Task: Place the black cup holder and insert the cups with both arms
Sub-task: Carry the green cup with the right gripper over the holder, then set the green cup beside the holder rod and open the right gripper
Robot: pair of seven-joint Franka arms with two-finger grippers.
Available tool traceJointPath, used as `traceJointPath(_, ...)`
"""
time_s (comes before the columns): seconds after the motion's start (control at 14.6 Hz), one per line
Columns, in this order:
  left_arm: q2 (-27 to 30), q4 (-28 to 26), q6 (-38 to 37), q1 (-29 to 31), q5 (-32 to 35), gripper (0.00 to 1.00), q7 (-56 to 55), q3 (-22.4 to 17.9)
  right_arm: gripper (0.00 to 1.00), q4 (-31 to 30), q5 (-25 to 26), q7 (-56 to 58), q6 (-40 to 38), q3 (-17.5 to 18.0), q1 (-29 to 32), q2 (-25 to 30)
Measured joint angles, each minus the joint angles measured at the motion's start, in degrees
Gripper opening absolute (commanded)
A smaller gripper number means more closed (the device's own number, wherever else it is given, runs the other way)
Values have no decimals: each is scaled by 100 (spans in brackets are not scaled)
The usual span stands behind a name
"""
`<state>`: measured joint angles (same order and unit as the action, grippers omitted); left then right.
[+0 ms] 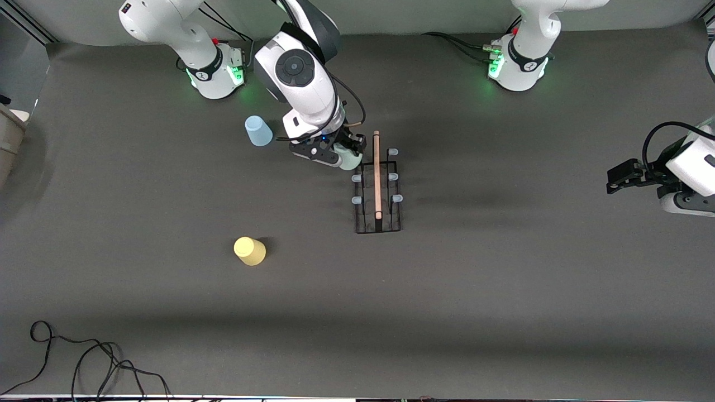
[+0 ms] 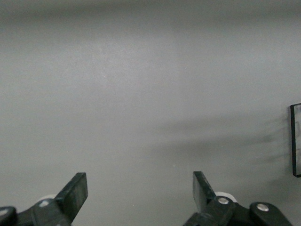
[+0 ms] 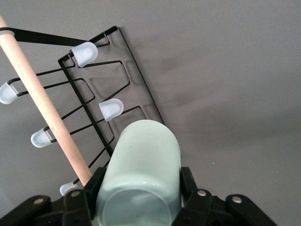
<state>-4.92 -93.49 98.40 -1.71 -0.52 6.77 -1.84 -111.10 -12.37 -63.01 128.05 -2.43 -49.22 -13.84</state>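
Right gripper (image 1: 347, 155) fingers clamp grey-green cup (image 3: 141, 174) over rack (image 1: 379, 190) at 12 o'clock end; align mouth squarely with peg (image 3: 111, 109) first. Left gripper (image 2: 141, 197) waits, fingers wide.

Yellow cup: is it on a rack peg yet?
No, the yellow cup stands alone on the table, nearer the front camera than the rack.

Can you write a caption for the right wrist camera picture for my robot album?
Right gripper holding a pale green cup over the black cup holder and its capped pegs.
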Motion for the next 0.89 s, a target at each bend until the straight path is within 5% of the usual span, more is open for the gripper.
traceJointPath(0.27,0,-1,0,0,0,100,0,0,0,5,-11,-1,-4,1,-115,-19)
traceJointPath(0.34,0,-1,0,0,0,100,0,0,9,3,-15,-4,-5,2,-158,-56)
traceJointPath(0.41,0,-1,0,0,0,100,0,1,35,4,-17,-6,-4,1,-182,-111)
traceJointPath(0.48,0,-1,0,-2,0,100,0,1,71,4,-18,-6,-2,1,-190,-176)
traceJointPath(0.55,0,-1,0,-2,0,100,0,2,91,6,-18,-6,1,0,-190,-236)
traceJointPath(0.62,0,-1,0,-4,0,100,-1,3,100,11,-19,-6,3,-2,-190,-280)
traceJointPath(0.89,0,-2,0,-8,0,100,-1,3,100,70,-22,-7,5,-46,-184,-309)
